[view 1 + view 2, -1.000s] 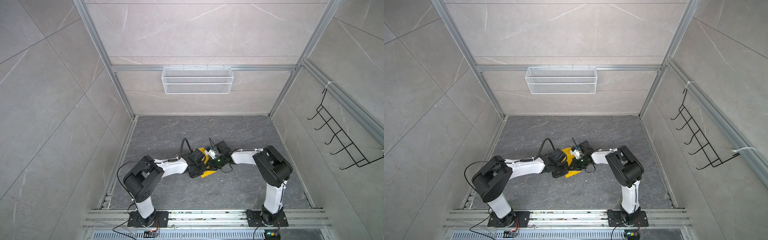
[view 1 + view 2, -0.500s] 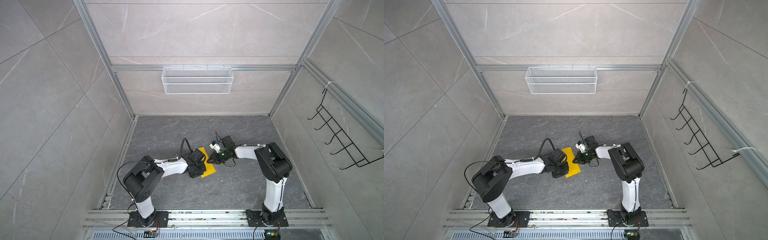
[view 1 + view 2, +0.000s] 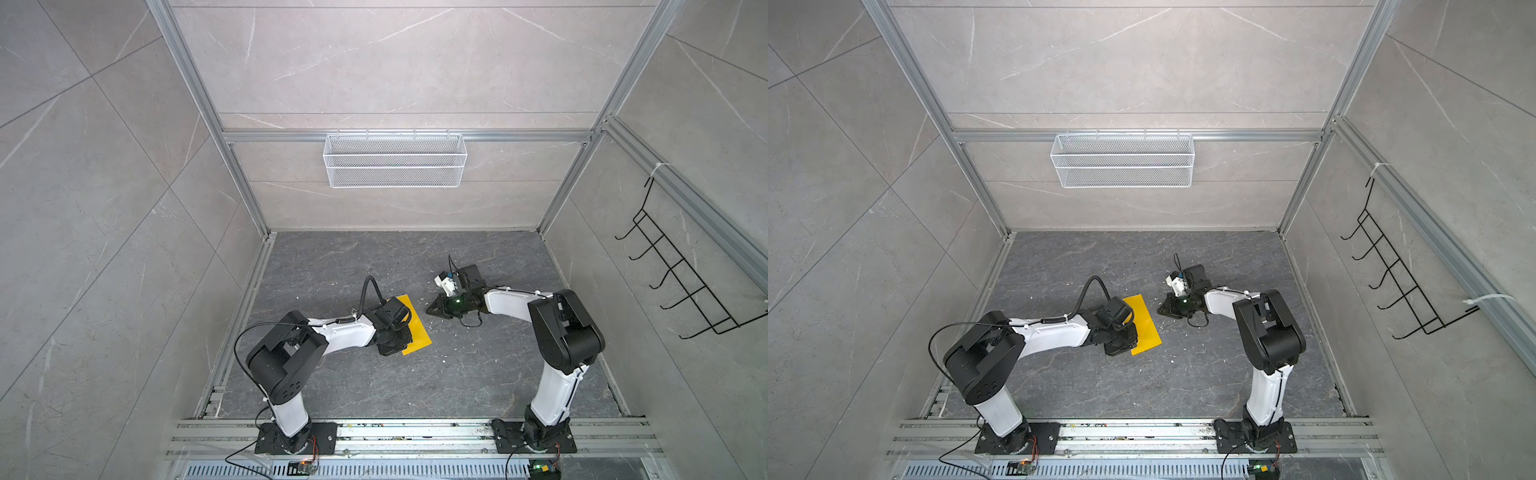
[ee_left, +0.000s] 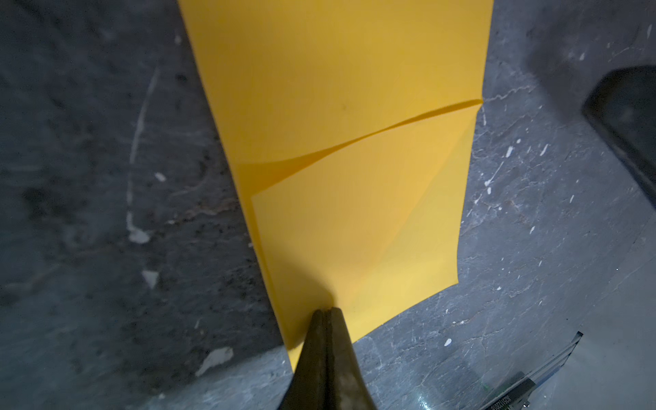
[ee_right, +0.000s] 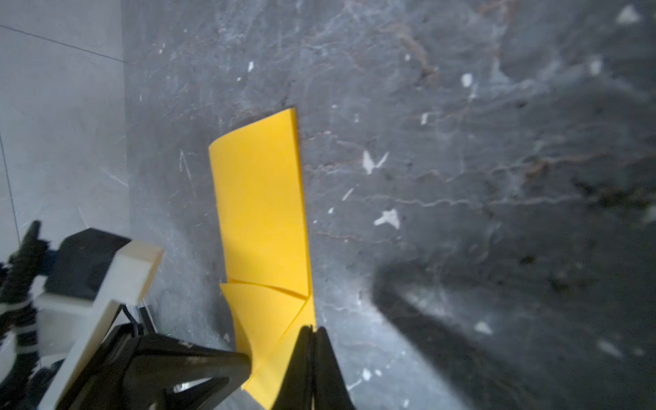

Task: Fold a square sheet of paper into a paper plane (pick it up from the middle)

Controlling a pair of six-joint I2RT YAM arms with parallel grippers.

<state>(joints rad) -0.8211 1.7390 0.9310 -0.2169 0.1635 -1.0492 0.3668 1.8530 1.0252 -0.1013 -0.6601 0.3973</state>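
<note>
The square sheet of paper (image 3: 409, 320) (image 3: 1144, 320) lies on the dark floor, folded into a long yellow strip. A corner flap is folded over at one end (image 4: 355, 213) (image 5: 262, 312). My left gripper (image 3: 402, 340) (image 3: 1130, 338) is shut, and its tips (image 4: 326, 311) rest on the flap end of the strip. My right gripper (image 3: 430, 311) (image 3: 1161, 309) is shut, holds nothing, and hovers above the floor just right of the strip. In the right wrist view its tips (image 5: 312, 328) stand at the strip's near corner. No pointed paper plane shape shows.
A white wire basket (image 3: 395, 160) hangs on the back wall and a black hook rack (image 3: 685, 282) on the right wall. White flecks dot the floor (image 3: 457, 365). An aluminium rail (image 3: 415, 432) runs along the front, carrying both arm bases.
The right gripper has pulled back to the right, off the paper. The strip, earlier mostly covered by both grippers, is now covered only in part, by the left one. The left arm has stayed in place.
</note>
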